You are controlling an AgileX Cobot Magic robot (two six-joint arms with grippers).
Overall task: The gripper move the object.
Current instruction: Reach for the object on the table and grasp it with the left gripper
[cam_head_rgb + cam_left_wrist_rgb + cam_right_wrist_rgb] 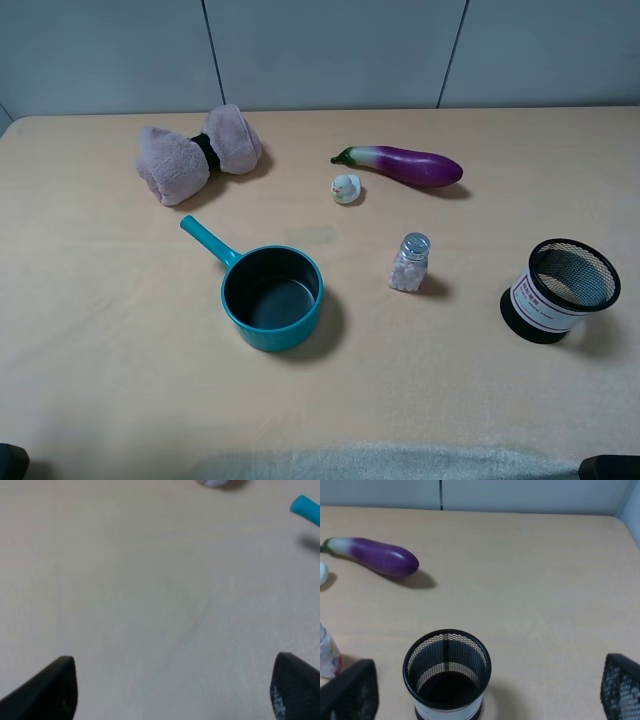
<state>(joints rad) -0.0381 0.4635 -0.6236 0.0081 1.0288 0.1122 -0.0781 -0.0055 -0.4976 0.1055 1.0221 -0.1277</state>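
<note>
- While the towel bundle [200, 155] lies loose in the upper left of the overhead view, near the far edge of the table [110, 360], no part of the move looks done; nothing touches it.
- The left gripper [172, 690] is released: its jaws stand wide apart over bare tabletop with nothing between them. Its wrist view also catches the end of the handle [306, 507] of the teal pan [290, 335].
- The right gripper [485, 700] is spread wide as well. A black mesh cup [560, 290] stands in front of it but is not gripped; in the overhead view the cup stands free at the right, with no arm near it.
- In the overhead view the pan sits below and right of the bundle, its handle pointing up-left toward it without touching. The purple eggplant [405, 165] lies well apart, to the right.
- By my reading everything is left: reach the bundle, close on it (the black band at its waist looks the firmest hold), lift, carry and set down. The task names no destination.
</note>
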